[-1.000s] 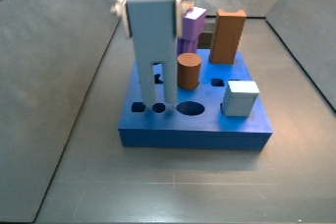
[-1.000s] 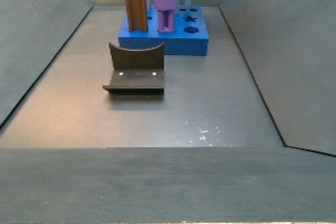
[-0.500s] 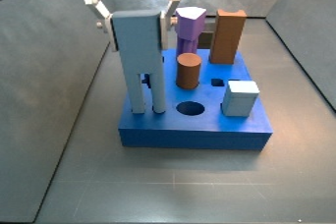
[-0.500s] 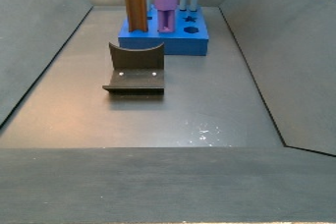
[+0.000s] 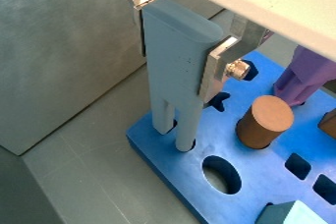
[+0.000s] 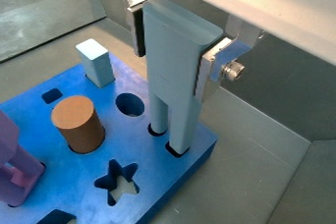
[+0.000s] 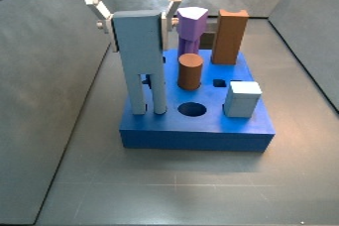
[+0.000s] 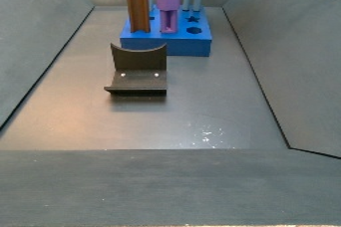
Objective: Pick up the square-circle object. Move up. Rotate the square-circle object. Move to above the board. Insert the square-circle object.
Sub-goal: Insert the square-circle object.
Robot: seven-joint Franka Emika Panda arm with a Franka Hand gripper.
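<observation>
**Peg standing in the board, gripper at its upper end**

The gripper (image 7: 135,10) sits above the near-left part of the board (image 7: 199,131), its silver fingers (image 5: 218,59) pressed against opposite sides of the peg (image 7: 138,56) near the top (clenched on it, as both wrist views show). The peg's long axis is vertical; its broad grey-blue body points up into the gripper and its narrowed lower end points down into the board.

Both wrist views show that the peg (image 6: 174,66) divides at its base into two slim legs, each entering its own dark hole near the board's (image 6: 79,174) edge. They also show a star-shaped hole (image 6: 118,179) and an empty round hole (image 5: 219,174).

A side view gives the wider layout: a brown cylinder (image 7: 191,71), a purple piece (image 7: 192,30), an orange-brown block (image 7: 232,35) and a pale cube (image 7: 243,98) all stand on the board. Only the far side view shows the whole fixture (image 8: 138,69), set on the floor in front of the board (image 8: 189,42).
</observation>
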